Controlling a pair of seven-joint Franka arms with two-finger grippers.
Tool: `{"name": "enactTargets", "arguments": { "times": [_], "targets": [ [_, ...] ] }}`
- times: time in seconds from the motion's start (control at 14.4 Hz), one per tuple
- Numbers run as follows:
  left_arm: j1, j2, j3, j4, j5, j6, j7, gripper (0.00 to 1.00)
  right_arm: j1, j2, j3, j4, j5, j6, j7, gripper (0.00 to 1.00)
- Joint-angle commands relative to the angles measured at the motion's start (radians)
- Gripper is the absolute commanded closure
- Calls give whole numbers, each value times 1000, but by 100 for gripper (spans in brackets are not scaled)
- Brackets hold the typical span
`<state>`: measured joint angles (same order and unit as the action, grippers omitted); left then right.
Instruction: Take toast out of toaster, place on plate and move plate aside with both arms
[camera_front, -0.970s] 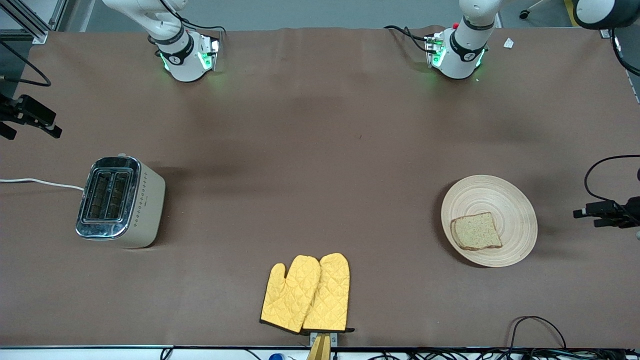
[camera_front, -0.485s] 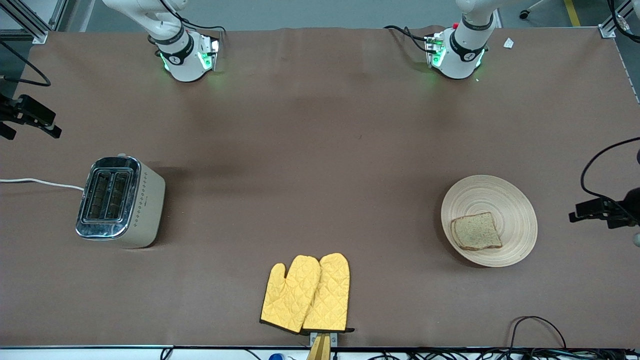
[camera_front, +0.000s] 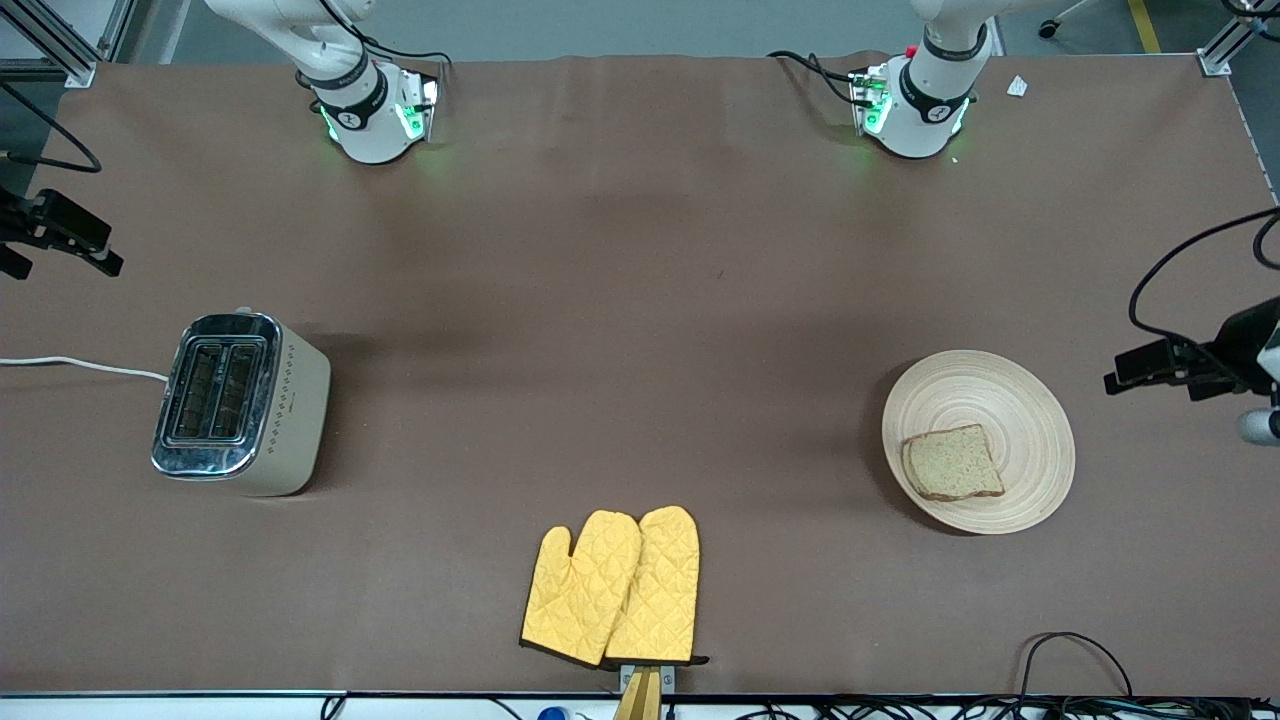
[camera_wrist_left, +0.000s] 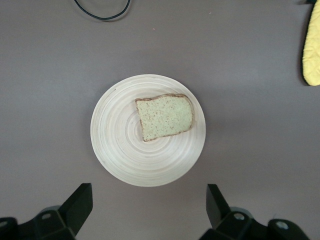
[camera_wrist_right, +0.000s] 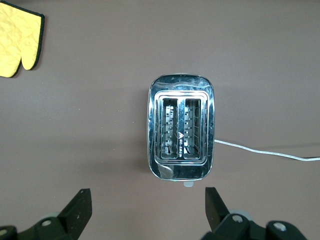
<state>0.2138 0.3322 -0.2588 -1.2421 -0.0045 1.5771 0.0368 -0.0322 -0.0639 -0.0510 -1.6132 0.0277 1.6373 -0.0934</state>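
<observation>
The toast (camera_front: 952, 462) lies flat on the round wooden plate (camera_front: 1010, 400), toward the left arm's end of the table. Both show in the left wrist view: toast (camera_wrist_left: 165, 117), plate (camera_wrist_left: 120, 150). My left gripper (camera_wrist_left: 148, 190) is open and empty. It hangs high over bare table just beside the plate's rim, on the side toward the arms' bases. The left arm's hand (camera_front: 1190, 365) shows at the front view's edge. My right gripper (camera_wrist_right: 147, 192) is open and empty, high over bare table beside the toaster (camera_wrist_right: 181, 127).
The toaster (camera_front: 240, 400) stands toward the right arm's end, both slots empty, its white cord (camera_front: 80, 365) running off the table. Two yellow oven mitts (camera_front: 615, 585) lie near the table's front edge. Black cables (camera_front: 1075, 655) lie near the front edge, nearer the camera than the plate.
The left arm's hand has shifted in over the table toward the plate and toward the bases' side. The right arm, toast and plate have not moved.
</observation>
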Motion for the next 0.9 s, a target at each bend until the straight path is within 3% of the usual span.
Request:
{"name": "enactTargets", "arguments": {
  "times": [0.0, 0.49, 0.62, 0.83],
  "targets": [
    [-4, -61, -8, -33, 9, -20, -9, 0, 2, -4, 2, 4, -17, -1, 4, 0],
    [-13, -114, -27, -33, 14, -98, -6, 0, 2, -4, 2, 4, -17, 1, 4, 0],
    [-74, -148, 6, -39, 20, -100, -5, 0, 0, -4, 2, 4, -17, -1, 6, 0],
    [-183, -211, 113, -66, 34, -100, -2, 0, -5, -4, 0, 7, -9, 1, 7, 0]
  ]
}}
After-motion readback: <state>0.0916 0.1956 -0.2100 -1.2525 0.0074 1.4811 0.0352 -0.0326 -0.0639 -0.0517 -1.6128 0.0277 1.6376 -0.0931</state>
